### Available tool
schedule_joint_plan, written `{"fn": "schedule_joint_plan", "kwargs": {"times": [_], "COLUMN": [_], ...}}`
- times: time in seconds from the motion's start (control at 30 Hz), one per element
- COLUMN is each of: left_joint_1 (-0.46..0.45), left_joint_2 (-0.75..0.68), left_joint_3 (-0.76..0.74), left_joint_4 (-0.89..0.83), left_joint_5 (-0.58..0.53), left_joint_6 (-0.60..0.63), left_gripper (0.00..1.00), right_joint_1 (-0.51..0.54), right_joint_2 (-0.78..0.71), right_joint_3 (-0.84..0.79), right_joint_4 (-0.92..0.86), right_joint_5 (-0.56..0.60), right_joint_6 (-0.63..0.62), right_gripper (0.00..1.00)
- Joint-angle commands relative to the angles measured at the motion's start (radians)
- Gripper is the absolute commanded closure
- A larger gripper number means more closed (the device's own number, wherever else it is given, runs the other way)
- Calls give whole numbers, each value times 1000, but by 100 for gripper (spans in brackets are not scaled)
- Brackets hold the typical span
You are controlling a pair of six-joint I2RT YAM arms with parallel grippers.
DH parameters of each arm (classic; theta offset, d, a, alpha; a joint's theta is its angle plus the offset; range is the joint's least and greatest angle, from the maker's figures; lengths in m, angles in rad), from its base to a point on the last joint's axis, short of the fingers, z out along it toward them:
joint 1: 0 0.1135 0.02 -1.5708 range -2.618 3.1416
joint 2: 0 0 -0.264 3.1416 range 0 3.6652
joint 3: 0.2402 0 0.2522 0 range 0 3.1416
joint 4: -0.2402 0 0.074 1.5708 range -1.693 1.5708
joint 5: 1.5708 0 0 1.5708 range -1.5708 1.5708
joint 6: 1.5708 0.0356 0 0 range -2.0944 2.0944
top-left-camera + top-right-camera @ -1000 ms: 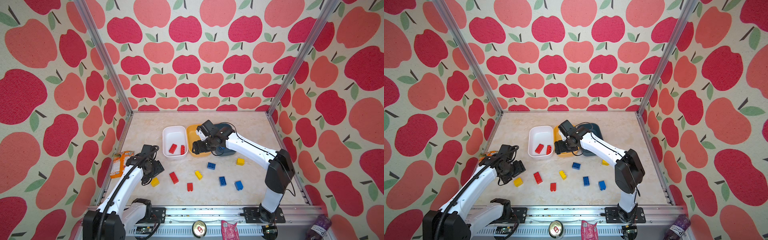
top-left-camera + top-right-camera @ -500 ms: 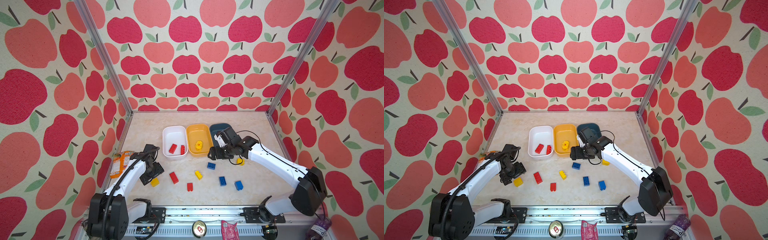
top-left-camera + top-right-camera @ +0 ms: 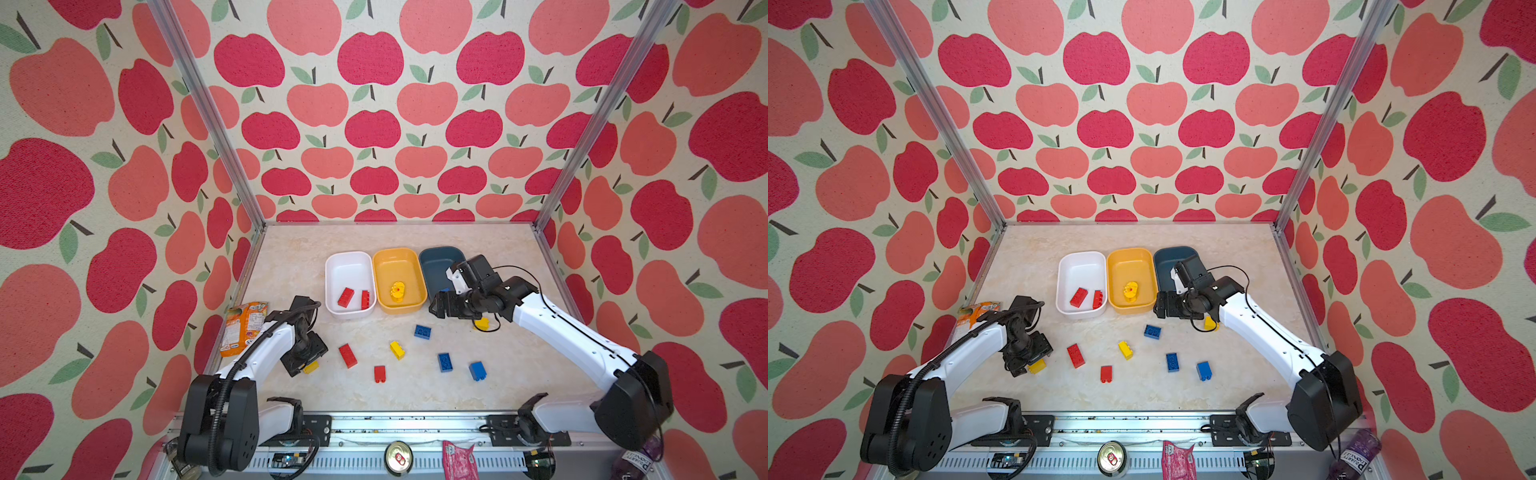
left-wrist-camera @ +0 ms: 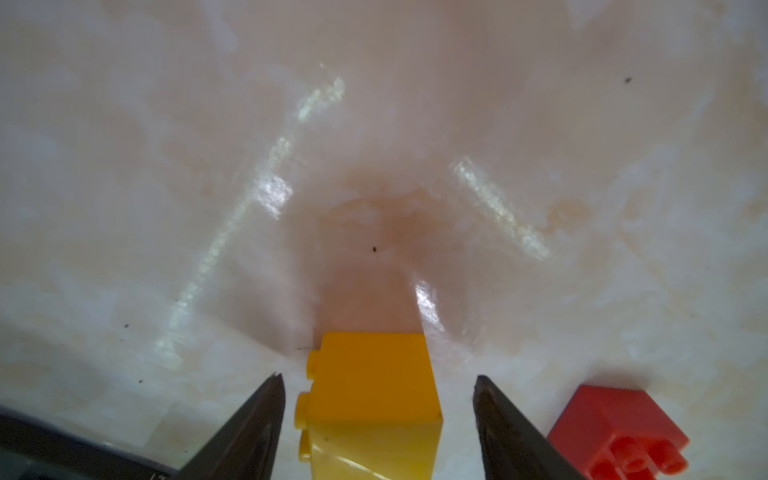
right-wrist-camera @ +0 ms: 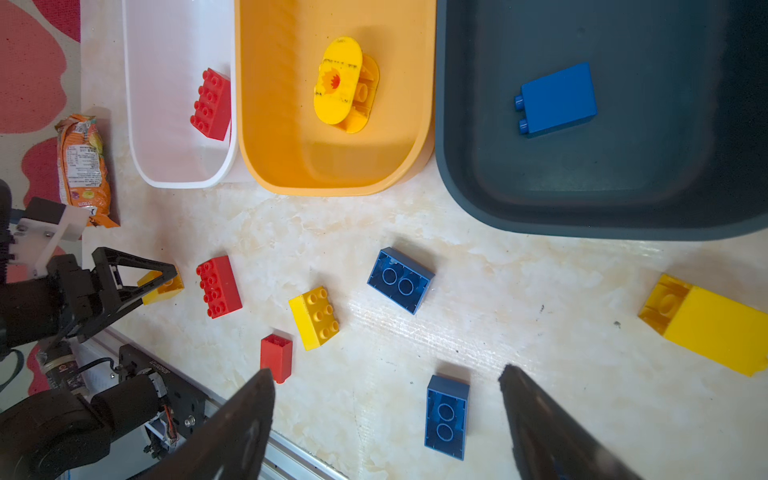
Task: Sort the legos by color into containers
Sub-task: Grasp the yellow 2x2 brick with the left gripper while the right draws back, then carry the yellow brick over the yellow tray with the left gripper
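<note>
A small yellow brick (image 4: 372,395) lies on its side on the marble table (image 3: 415,399), near its front-left corner. It is straddled by the left gripper (image 4: 377,377), whose jaws are parted with a sliver of table showing at each side, so nothing is gripped yet. The studded face is turned to one jaw, so an even, centred closing is called for, lest the brick be twisted. It should then be lifted clear of the red brick (image 4: 615,428) near it and carried to the yellow-orange tub (image 3: 395,252). The right gripper (image 3: 440,305) is held wide open and empty in front of the slate-blue tub (image 3: 440,251). A second earlier it was over the yellow-orange tub, and the left jaws were set wider.
</note>
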Motion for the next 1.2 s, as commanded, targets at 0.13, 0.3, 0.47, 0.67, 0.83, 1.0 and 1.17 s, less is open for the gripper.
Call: {"fn": "schedule_joint_plan", "kwargs": {"times": [0.13, 0.3, 0.47, 0.67, 0.83, 1.0, 1.17], "left_joint_1": [4, 4, -16, -117, -218, -288, -349], "left_joint_2": [-8, -34, -63, -66, -56, -16, 96], "left_joint_3": [-16, -11, 32, 144, 263, 379, 520], "left_joint_4": [16, 2, -30, -86, -107, -88, -43], "left_joint_5": [-20, -23, -28, -56, -88, -119, -121], "left_joint_6": [-24, -19, -15, -28, -35, -17, 24], "left_gripper": [41, 55, 60, 61, 61, 62, 62], "right_joint_1": [-7, -6, -7, -7, -8, -11, -14], "right_joint_2": [-13, -15, -20, -34, -54, -79, -103], "right_joint_3": [-10, -25, -34, -50, -63, -81, -95], "right_joint_4": [-6, 4, 6, 12, 16, 16, 19], "right_joint_5": [-10, -14, -15, -13, -2, 13, 24], "right_joint_6": [15, 30, 41, 56, 69, 83, 101], "right_gripper": [12, 12, 11, 6, 2, 2, 1]}}
